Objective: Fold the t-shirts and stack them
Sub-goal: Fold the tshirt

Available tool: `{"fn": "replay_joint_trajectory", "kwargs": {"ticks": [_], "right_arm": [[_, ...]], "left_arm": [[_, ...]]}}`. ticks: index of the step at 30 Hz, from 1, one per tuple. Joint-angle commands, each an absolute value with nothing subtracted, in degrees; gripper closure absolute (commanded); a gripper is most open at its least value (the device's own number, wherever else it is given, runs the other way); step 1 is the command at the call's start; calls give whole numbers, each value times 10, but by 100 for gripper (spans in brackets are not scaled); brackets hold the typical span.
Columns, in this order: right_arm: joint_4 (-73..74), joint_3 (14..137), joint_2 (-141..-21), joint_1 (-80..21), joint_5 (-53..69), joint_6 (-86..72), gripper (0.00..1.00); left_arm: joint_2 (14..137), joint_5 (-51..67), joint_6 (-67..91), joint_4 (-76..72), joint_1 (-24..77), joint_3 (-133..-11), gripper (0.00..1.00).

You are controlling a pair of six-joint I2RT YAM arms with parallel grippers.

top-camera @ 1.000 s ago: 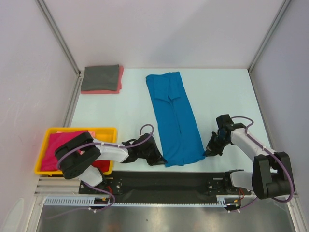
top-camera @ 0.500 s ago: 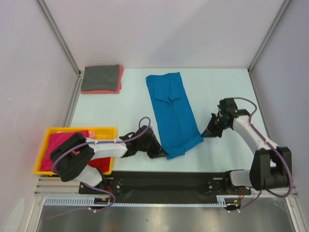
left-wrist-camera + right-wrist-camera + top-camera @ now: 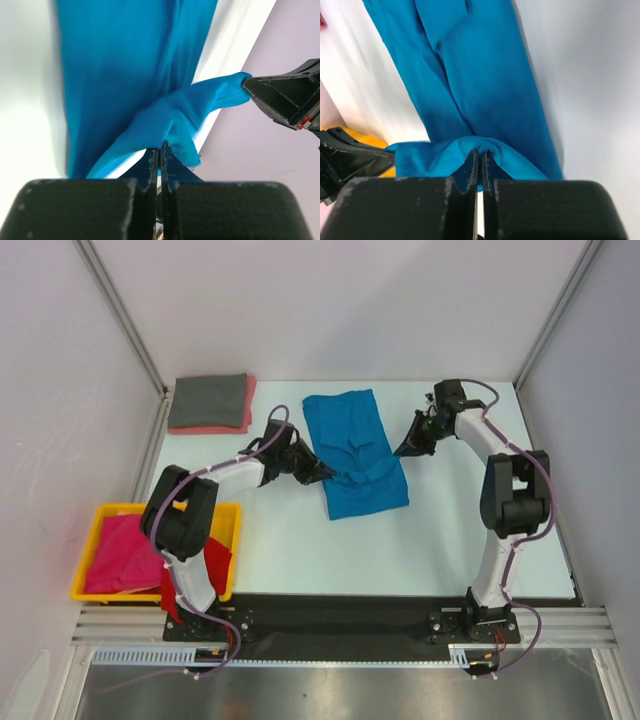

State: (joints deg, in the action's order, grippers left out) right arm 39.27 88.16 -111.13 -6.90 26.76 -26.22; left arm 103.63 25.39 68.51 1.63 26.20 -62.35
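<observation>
A yellow bin [image 3: 120, 509] sits on my left at the near corner of the pale table [image 3: 300, 550]. Plain white walls [image 3: 330, 310] close in the back and both sides, with a metal post [image 3: 120, 315] slanting up at each far corner. A black strip [image 3: 340, 612] runs along the near edge, and a slotted pale rail [image 3: 330, 660] lies alongside it.

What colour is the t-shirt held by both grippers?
The t-shirt is solid bright blue, with no pattern; it shows best in the top external view.

A bright blue cloth t-shirt [image 3: 355, 455] lies centre, dark grey cloth t-shirt [image 3: 207, 400] atop salmon pink cloth t-shirt [image 3: 215, 427] back left, yellow plastic bin [image 3: 226, 510] front left.
</observation>
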Motion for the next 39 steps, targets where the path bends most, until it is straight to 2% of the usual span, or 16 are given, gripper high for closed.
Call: {"fn": "replay_joint_trajectory", "kwargs": {"ticks": [1,8,12,20,25,26,28,29,30,33,34,37,39], "right_arm": [[414,978,-1171,-72,301,-253,100],[441,1117,-1277,-72,323,-261,100],[461,1157,-1313,-72,333,-257,100],[459,1166,-1339,-63,340,-258,99],[463,1185,-1361,-60,344,-256,91],[467,1193,-1364,-59,340,-255,88],[468,1202,-1377,-57,345,-246,76],[482,1225,-1384,-55,338,-239,67],[496,1246,-1390,-53,324,-232,61],[552,1318,-1402,-45,246,-208,62],[565,1327,-1391,-47,210,-199,61],[596,1283,-1345,-72,160,-157,59],[562,1174,-1270,-96,131,-132,59]], "left_arm": [[1070,302,646,46,233,-679,100],[1139,319,635,62,210,-766,100],[1162,324,648,46,200,-774,100],[1186,326,641,59,180,-797,100],[1215,336,636,68,177,-821,97],[1221,336,635,71,177,-829,86],[1219,319,625,80,173,-832,77],[1215,307,618,85,172,-831,71],[1202,294,607,90,171,-832,69],[1185,216,524,171,170,-890,52],[1173,182,479,225,170,-910,42],[1111,151,419,251,176,-920,37],[1080,141,397,247,183,-882,38]]}}
